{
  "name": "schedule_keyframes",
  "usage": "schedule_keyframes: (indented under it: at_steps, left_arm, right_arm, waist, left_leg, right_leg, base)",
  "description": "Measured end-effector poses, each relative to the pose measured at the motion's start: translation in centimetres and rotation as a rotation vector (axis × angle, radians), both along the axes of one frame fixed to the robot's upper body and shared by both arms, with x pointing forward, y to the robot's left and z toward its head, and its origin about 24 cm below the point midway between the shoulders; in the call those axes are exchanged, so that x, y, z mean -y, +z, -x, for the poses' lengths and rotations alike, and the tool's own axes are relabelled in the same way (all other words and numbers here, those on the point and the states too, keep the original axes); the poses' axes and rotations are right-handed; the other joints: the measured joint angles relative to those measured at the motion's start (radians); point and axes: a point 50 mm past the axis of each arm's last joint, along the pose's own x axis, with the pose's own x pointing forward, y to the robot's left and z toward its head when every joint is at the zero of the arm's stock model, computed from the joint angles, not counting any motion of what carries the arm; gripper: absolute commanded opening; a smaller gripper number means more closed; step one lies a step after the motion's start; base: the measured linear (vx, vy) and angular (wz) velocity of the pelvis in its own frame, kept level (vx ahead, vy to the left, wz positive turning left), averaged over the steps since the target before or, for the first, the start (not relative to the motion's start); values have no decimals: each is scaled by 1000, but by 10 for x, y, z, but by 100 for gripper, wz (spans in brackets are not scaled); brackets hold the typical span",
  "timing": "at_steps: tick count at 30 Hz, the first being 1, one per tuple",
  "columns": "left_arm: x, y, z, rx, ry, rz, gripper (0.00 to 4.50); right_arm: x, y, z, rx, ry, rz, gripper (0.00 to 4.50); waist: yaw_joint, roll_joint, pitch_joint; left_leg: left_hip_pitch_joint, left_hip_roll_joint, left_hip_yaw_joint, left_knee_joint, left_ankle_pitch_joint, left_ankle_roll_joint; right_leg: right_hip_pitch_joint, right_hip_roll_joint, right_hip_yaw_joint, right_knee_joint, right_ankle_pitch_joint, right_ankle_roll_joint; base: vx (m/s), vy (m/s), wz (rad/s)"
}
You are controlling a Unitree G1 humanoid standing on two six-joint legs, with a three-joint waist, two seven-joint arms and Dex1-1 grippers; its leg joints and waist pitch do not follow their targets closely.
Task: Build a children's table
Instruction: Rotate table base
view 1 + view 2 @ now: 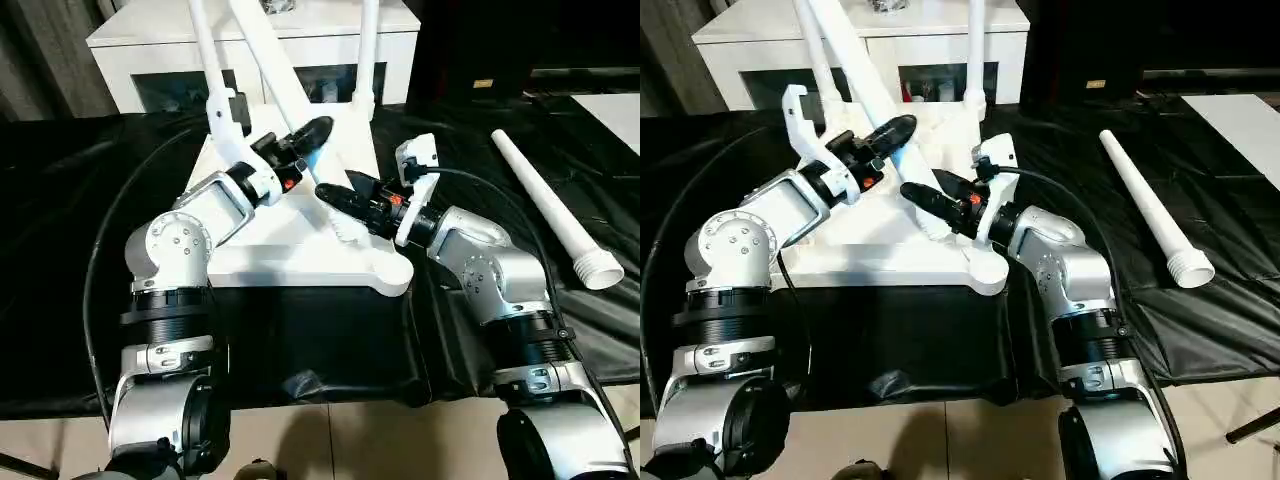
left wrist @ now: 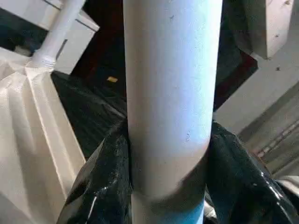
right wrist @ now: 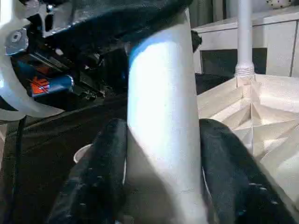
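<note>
Jaws of left gripper (image 1: 305, 135) and right gripper (image 1: 335, 195) pinch one smooth, tapered white leg (image 1: 275, 75) — ribbed tabletop (image 1: 300, 255) below.

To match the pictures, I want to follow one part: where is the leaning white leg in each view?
Left eye view: the leaning leg slants from the top edge, left of centre, down to mid-picture.
Right eye view: the same slant, further left.
Left wrist view: a thick tube through the centre.
Right wrist view: central tube.
Shared landmark: the ribbed tabletop.

White cabinet (image 1: 140, 45), black cloth (image 1: 60, 200), tiled floor (image 1: 400, 440)
</note>
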Motion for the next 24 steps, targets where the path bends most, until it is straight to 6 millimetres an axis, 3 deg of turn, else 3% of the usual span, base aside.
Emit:
schedule_keyframes:
  at_steps: [1,9,16,21,24]
  left_arm:
    - [-2,1,1,25,-26,-13,196]
    - [-11,7,19,223,-231,-72,191]
    - [-18,13,33,325,-437,-89,191]
    - [-18,14,38,353,-528,-106,190]
    - [-23,16,40,368,-553,-114,190]
  right_arm:
    - [0,-1,0,-10,9,-2,291]
    - [0,2,7,-33,133,-16,344]
    - [7,6,19,-147,347,-69,344]
    - [20,4,26,-213,461,-32,344]
    - [26,1,29,-254,510,-3,311]
  waist:
    - [0,0,0]
    - [-1,0,0]
    - [4,-1,0]
    - [3,-7,0]
    - [2,-12,-1]
  left_leg:
    - [0,0,0,0,0,0]
    - [1,0,0,-1,0,0]
    - [1,0,1,-1,0,0]
    - [2,0,1,-1,0,0]
    - [2,0,1,-1,0,-1]
  right_leg:
    - [0,0,0,0,0,0]
    - [0,0,0,0,0,0]
    - [0,0,1,2,0,0]
    - [0,0,1,3,0,0]
    - [0,0,1,3,0,0]
  base:
    - [0,0,0]
    - [0,0,0]
    - [0,0,0]
    - [0,0,0]
    - [0,0,0]
